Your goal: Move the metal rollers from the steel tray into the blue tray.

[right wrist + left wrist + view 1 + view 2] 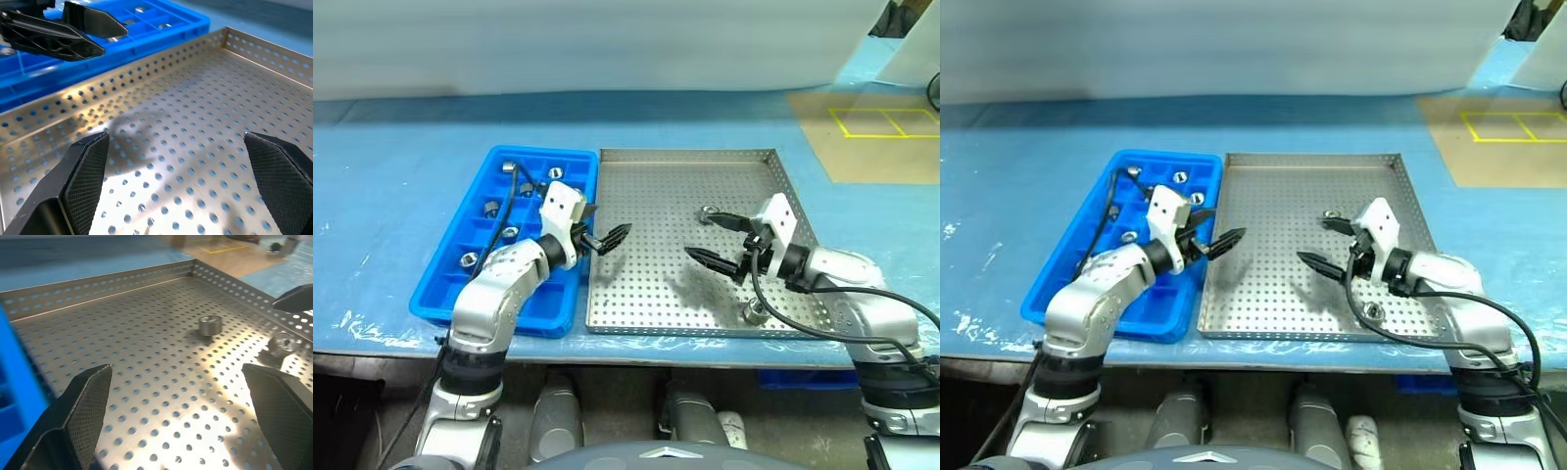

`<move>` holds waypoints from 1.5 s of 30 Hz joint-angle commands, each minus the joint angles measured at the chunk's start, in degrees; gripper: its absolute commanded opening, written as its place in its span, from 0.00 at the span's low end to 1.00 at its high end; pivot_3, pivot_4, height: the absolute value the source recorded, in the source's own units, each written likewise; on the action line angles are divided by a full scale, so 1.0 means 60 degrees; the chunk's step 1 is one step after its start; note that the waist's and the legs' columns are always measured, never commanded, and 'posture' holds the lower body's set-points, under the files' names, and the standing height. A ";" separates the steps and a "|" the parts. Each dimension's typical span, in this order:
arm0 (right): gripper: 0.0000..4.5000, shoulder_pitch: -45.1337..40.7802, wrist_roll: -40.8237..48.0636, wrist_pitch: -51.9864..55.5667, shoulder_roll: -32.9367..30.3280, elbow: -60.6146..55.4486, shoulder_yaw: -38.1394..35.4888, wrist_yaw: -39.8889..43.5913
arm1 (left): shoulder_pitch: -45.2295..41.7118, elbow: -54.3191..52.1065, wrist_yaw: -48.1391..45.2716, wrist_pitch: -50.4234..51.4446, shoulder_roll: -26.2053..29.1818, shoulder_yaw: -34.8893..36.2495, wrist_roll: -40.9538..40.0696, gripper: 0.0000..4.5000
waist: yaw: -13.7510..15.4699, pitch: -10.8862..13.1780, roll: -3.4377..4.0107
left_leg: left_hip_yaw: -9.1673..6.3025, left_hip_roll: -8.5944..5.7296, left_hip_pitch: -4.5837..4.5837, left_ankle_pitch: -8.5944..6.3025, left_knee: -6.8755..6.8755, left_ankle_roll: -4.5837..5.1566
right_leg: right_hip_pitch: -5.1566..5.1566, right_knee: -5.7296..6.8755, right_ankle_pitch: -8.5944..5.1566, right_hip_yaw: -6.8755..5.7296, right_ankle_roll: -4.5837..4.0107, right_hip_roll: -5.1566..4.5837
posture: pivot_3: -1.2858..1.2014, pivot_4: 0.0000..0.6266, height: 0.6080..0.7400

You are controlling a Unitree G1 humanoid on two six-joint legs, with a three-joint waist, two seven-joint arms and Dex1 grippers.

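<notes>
Shiny metal rollers (708, 212) on perforated steel tray (651, 284), left hand (604, 238) and right hand (717, 239) both released

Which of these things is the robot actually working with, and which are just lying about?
Part of the job:
- steel tray
- two metal rollers left in it
- blue tray, with rollers already in its compartments
- left hand and right hand, both open and empty

Just lying about:
- brown board with yellow tape lines
- blue table cover
</notes>
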 commanded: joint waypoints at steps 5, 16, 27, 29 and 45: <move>1.00 0.0856 0.0178 0.1197 -0.0405 -0.1076 -0.0768 -0.0992 | -0.0971 0.1684 -0.1320 -0.1722 0.0095 -0.0984 0.0182 0.99 | -0.0202 -0.0006 0.0009 | 0.0004 0.0002 0.0008 0.0002 -0.0003 0.0006 | 0.0002 -0.0002 0.0000 0.0004 0.0000 0.0002 | 0.41 0.24 1.00; 1.00 0.0639 -0.0145 0.2788 -0.0439 -0.0831 -0.1149 -0.2899 | -0.1489 0.2450 -0.2334 -0.2658 0.0103 -0.1841 0.0362 0.99 | -0.0445 -0.0010 0.0017 | 0.0016 -0.0001 0.0044 -0.0013 0.0001 -0.0015 | 0.0036 0.0000 0.0000 0.0019 0.0000 0.0002 | 0.38 0.24 1.00; 1.00 -0.0788 -0.0027 0.3955 -0.0247 -0.0106 -0.0152 -0.3116 | -0.1680 0.2431 -0.3146 -0.2860 0.0377 -0.2160 0.0515 0.99 | -0.0526 -0.0013 0.0021 | 0.0016 -0.0001 0.0052 -0.0003 0.0003 0.0004 | 0.0048 0.0001 0.0001 0.0019 -0.0001 0.0001 | 0.39 0.24 1.00; 1.00 -0.0971 -0.0125 0.4064 -0.0295 0.0127 0.0116 -0.3062 | -0.1610 0.2356 -0.3119 -0.2873 0.0363 -0.2212 0.0531 0.99 | -0.0513 -0.0013 0.0021 | 0.0016 0.0000 0.0054 -0.0002 0.0002 0.0005 | 0.0050 0.0001 0.0001 0.0020 -0.0002 0.0001 | 0.40 0.24 1.00; 0.87 -0.1138 -0.0978 0.3629 -0.0597 0.1018 0.1181 -0.2820 | -0.1275 0.2158 -0.3133 -0.3130 0.0634 -0.2325 0.0849 1.00 | -0.0451 -0.0012 0.0022 | 0.0016 0.0001 0.0079 -0.0017 0.0003 -0.0019 | 0.0080 0.0000 0.0000 0.0019 -0.0003 -0.0001 | 0.41 0.24 1.00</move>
